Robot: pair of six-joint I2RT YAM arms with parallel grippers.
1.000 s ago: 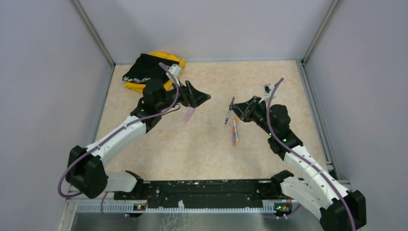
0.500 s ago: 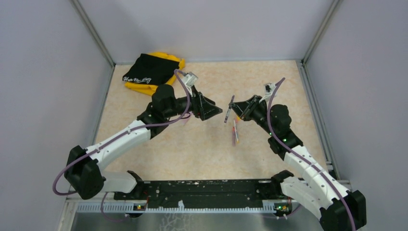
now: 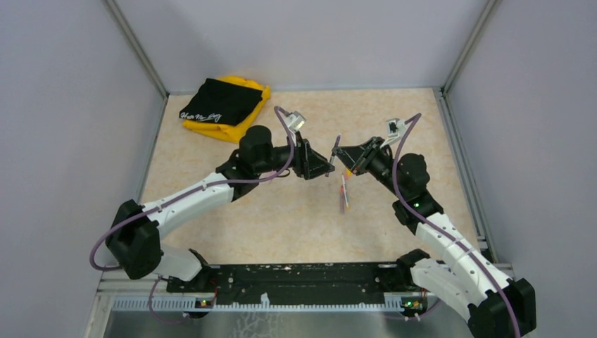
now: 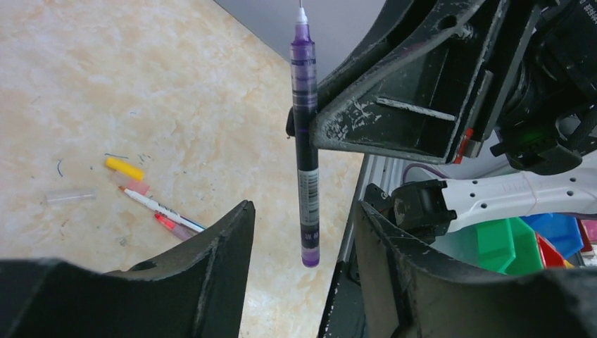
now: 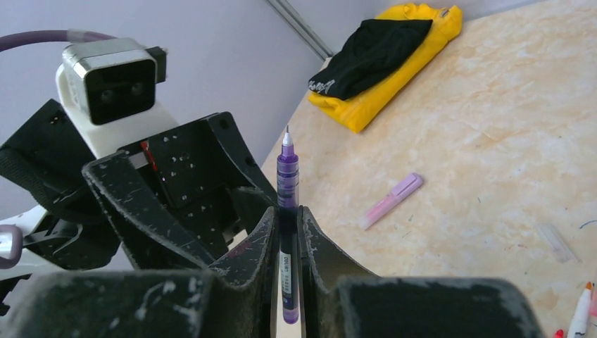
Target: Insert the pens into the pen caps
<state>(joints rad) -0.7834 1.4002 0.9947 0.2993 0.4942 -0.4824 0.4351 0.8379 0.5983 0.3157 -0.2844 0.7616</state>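
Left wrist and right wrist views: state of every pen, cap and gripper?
thin purple plastic pen: tip bare, clamped off the table.
right gripper: shut on that pen.
left gripper: open, fingers flanking the pen's back end.
white pen with orange tip: lying on the table, uncapped.
short yellow plastic cap: loose on the table, on no pen.
pink-and-lilac plastic tube: lying on the table alone.

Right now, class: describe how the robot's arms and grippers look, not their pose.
The left arm and right arm have white shells, black joints and a lilac cable each. The left gripper and right gripper are black, wedge-shaped, pale-scuffed.
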